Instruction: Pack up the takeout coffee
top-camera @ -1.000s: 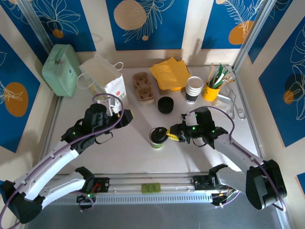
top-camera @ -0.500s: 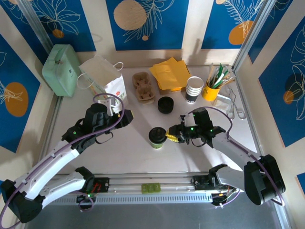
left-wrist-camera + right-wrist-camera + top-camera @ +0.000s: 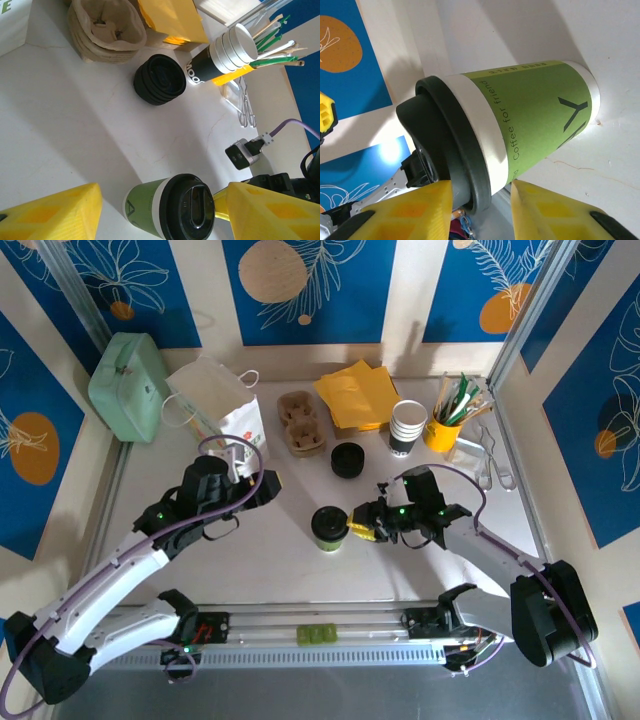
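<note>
Top external: takeout coffee [image 3: 328, 527] stands upright mid-tabletop [image 3: 250, 560], black lid on, green side showing. It sits nearer the arm bases than the loose stack of black lids [image 3: 347, 459].

Right pincer [image 3: 352, 527] is at the cup's right side, at lid height. Right wrist: yellow fingers [image 3: 415, 202] flank the lid rim, one on each side and very close. Can't tell whether they press on it or stand just clear, so the grip is undetermined.

Left pincer [image 3: 262, 487] hangs over the tabletop left of the cup, well apart from it and just in front of the paper bag [image 3: 220, 410]. Left wrist: its fingers [image 3: 55, 212] are spread wide and released, nothing held. The cup [image 3: 170, 210] shows beyond them.

Back row: mint-green box [image 3: 128, 385] far left, then the bag, cardboard cup carrier [image 3: 302, 425], yellow napkins [image 3: 355, 395], stack of lidless cups [image 3: 407, 427] and yellow cup of straws [image 3: 445, 430]. Coffee is outside both bag and carrier.
</note>
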Motion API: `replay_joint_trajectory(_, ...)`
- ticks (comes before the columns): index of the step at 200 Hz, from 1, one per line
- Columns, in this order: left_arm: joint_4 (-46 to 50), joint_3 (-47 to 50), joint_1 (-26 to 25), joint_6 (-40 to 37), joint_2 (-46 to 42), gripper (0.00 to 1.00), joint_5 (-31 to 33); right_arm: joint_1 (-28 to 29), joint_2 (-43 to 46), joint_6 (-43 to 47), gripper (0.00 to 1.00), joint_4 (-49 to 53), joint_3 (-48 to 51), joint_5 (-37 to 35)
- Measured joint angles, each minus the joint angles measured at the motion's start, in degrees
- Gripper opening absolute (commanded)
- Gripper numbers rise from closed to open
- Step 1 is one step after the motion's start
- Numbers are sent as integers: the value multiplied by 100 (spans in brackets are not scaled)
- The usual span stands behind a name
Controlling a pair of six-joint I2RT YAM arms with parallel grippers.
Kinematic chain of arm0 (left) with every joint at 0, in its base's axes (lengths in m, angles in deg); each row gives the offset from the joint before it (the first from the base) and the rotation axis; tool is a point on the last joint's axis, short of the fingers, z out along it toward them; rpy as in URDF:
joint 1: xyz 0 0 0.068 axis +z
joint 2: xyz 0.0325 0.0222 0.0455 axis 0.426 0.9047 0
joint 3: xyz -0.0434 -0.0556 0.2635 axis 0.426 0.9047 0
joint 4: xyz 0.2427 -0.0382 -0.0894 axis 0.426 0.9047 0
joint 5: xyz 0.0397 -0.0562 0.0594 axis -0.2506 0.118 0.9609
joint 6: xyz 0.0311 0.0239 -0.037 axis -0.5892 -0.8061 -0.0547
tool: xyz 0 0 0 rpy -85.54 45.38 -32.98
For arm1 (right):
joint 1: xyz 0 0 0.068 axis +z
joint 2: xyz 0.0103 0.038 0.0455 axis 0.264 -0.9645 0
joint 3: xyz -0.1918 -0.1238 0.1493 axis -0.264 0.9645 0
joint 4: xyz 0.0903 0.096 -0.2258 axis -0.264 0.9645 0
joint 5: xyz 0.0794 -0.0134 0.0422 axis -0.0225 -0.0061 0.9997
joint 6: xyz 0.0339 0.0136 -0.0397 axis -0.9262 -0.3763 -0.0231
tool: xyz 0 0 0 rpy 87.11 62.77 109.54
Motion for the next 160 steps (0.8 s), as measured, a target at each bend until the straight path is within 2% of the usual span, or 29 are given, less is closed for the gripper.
replay_joint_trajectory(78, -22, -2, 0, -114, 415, 68, -387, 22, 142, 219, 41, 328, -251, -122)
replay_joint_trajectory(117, -17, -116, 0, -549, 793, 71, -894, 22, 435, 435, 50, 498, -341, -264)
replay_joint_trajectory(143, 4, -256, 0, -955, 918, 78, -1207, 22, 728, 562, 62, 645, -341, -496)
replay_joint_trajectory(160, 4, -271, 0, -1172, 949, 83, -1410, 22, 896, 629, 63, 726, -341, -671)
